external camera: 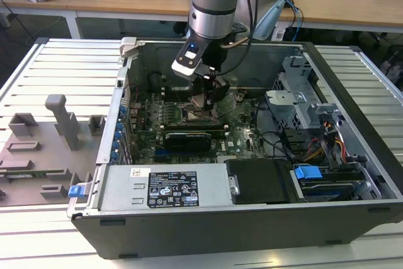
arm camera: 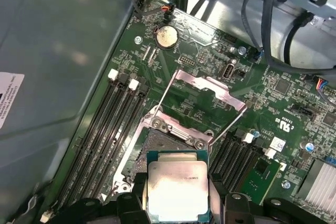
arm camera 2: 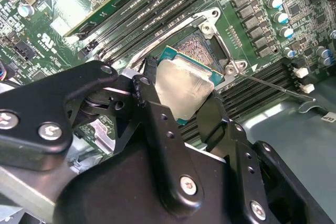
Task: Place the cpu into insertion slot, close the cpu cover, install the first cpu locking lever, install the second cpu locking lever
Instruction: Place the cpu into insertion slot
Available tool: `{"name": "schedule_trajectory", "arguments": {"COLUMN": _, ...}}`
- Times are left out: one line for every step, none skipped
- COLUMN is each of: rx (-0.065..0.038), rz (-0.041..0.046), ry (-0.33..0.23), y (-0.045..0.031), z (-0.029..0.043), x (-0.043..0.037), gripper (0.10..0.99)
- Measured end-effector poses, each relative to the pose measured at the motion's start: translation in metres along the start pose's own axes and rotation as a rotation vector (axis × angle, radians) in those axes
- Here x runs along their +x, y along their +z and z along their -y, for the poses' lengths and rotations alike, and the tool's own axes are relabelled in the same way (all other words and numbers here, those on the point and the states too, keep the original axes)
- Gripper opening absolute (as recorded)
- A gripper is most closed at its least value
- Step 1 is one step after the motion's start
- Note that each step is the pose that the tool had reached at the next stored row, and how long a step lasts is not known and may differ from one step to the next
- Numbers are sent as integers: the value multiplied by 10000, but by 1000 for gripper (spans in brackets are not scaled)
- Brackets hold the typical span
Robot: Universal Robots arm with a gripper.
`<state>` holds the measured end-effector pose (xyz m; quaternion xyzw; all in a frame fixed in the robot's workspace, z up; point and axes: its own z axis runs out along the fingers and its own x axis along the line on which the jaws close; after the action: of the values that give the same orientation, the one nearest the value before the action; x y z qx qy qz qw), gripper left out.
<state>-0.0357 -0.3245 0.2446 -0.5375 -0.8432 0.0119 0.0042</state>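
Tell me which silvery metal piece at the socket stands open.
The cpu cover, the windowed frame swung up off the insertion slot; the cpu is a solid plate held in the gripper.

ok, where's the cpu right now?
In the first wrist view the cpu is held in the gripper, right over the insertion slot on the green motherboard, with the cpu cover swung open beyond it.

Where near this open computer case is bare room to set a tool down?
Bare: the ribbed grey metal table beyond the grey fixture blocks, and beside the black case on the exterior view's right. Crowded: green motherboard around the gripper holding the silvery square cpu.
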Motion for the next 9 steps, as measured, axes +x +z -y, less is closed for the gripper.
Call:
{"name": "schedule_trajectory", "arguments": {"rx": 3, "rz": 2, "ry": 89, "y": 0, "z": 0, "x": 0, "gripper": 545}}
{"name": "schedule_trajectory", "arguments": {"rx": 4, "rz": 3, "ry": 130, "y": 0, "z": 0, "x": 0, "gripper": 545}}
{"name": "schedule_trajectory", "arguments": {"rx": 5, "rz": 4, "ry": 185, "y": 0, "z": 0, "x": 0, "gripper": 545}}
{"name": "schedule_trajectory", "arguments": {"rx": 7, "rz": 5, "ry": 269, "y": 0, "z": 0, "x": 0, "gripper": 545}}
{"name": "schedule_trajectory", "arguments": {"rx": 9, "rz": 7, "ry": 359, "y": 1, "z": 0, "x": 0, "gripper": 545}}
{"name": "schedule_trajectory", "arguments": {"rx": 11, "rz": 8, "ry": 441, "y": 1, "z": 0, "x": 0, "gripper": 545}}
{"name": "schedule_trajectory", "arguments": {"rx": 12, "rz": 9, "ry": 482, "y": 1, "z": 0, "x": 0, "gripper": 545}}
{"name": "schedule_trajectory", "arguments": {"rx": 14, "rz": 10, "ry": 541, "y": 2, "z": 0, "x": 0, "gripper": 545}}
{"name": "schedule_trajectory", "arguments": {"rx": 15, "rz": 11, "ry": 594, "y": 2, "z": 0, "x": 0, "gripper": 545}}
